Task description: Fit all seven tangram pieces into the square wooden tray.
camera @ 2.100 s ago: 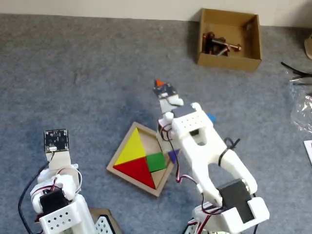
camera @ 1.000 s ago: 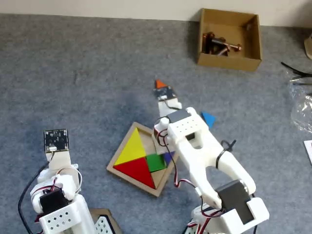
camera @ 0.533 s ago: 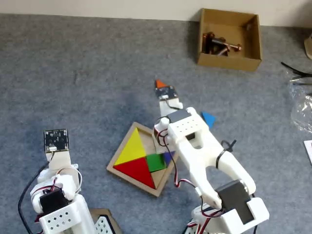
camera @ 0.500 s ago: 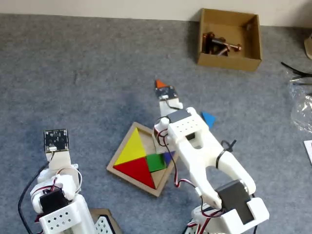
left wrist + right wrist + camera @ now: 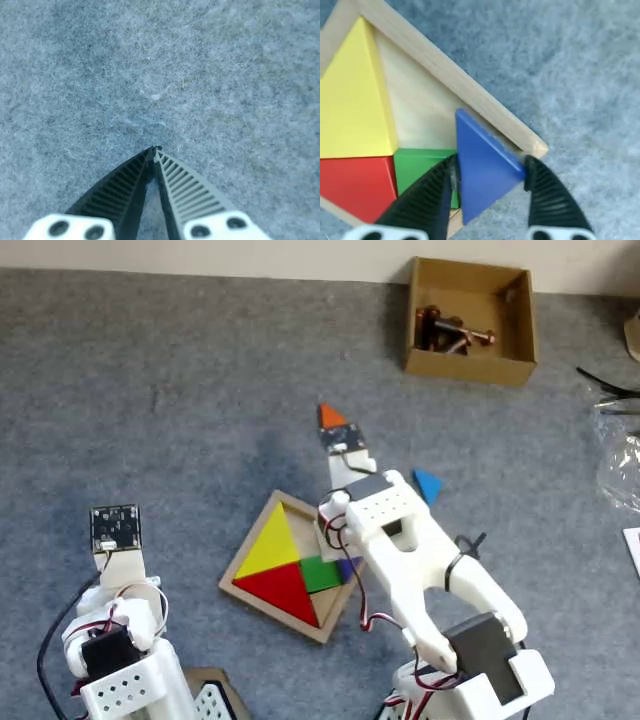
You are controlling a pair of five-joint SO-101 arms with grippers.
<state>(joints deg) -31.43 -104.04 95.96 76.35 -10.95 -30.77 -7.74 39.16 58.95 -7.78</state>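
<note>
Lower left of the high view: left tool [image 5: 156, 149], ribbed tips pressed together on nothing, above the grey, felt-like counter [image 5: 150, 390]. Centre: tray [image 5: 470, 92], pale bare wood with a raised rim, seating three flat painted pieces: yellow triangle [image 5: 268, 540], red triangle [image 5: 280, 590], green square [image 5: 320, 573]. Right tool [image 5: 490, 165] grips a dark blue triangle [image 5: 482, 155] by its edges over the tray's corner, overlapping the rim. Orange triangle [image 5: 331, 416] and light blue triangle [image 5: 427, 485] lie loose beyond. Judged under halfway: a pale gap remains.
</note>
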